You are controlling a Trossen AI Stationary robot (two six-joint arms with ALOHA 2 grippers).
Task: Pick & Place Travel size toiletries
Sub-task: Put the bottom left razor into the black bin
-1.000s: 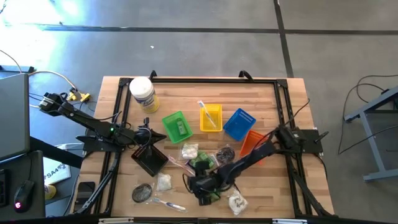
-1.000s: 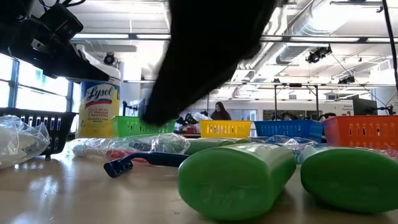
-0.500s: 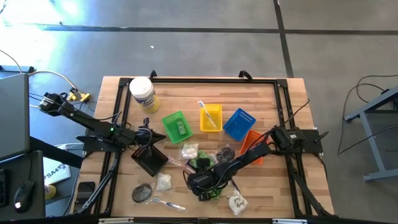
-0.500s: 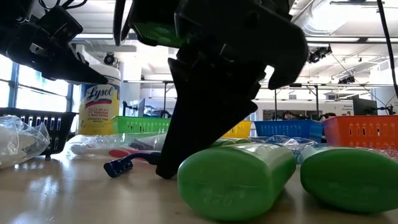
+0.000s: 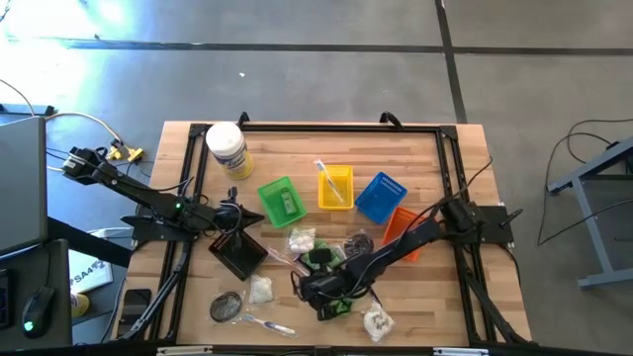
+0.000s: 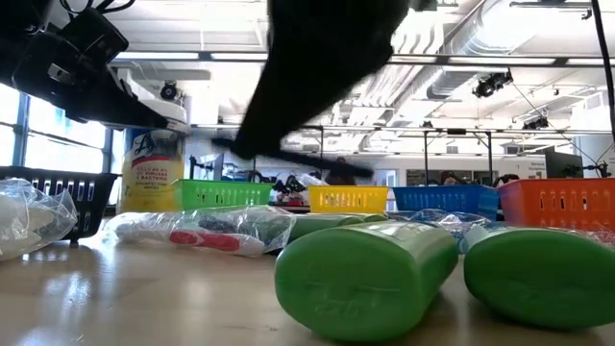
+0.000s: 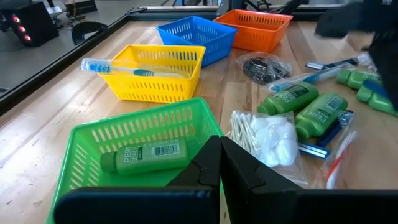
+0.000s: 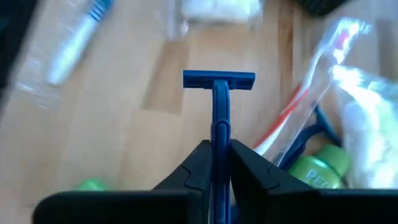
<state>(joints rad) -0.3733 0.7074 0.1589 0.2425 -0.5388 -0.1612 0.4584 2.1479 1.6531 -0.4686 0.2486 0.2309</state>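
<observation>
Two hands | right hand (image 8: 220, 163) grips blue razor (image 8: 219, 93) | left hand (image 7: 221, 165) closed

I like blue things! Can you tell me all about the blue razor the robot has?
The blue plastic razor has a thin straight handle and a flat crossbar head, making a T. The right pincer is shut on its handle, with the head pointing away from the pincer. It hangs above the wooden table, touching nothing else that shows.

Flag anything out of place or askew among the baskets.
The toothbrush lies tilted across the yellow basket, its brush end poking over the rim. The green bottle lies flat inside the green basket. Nothing spilled. The right gripper holds a blue razor.
</observation>
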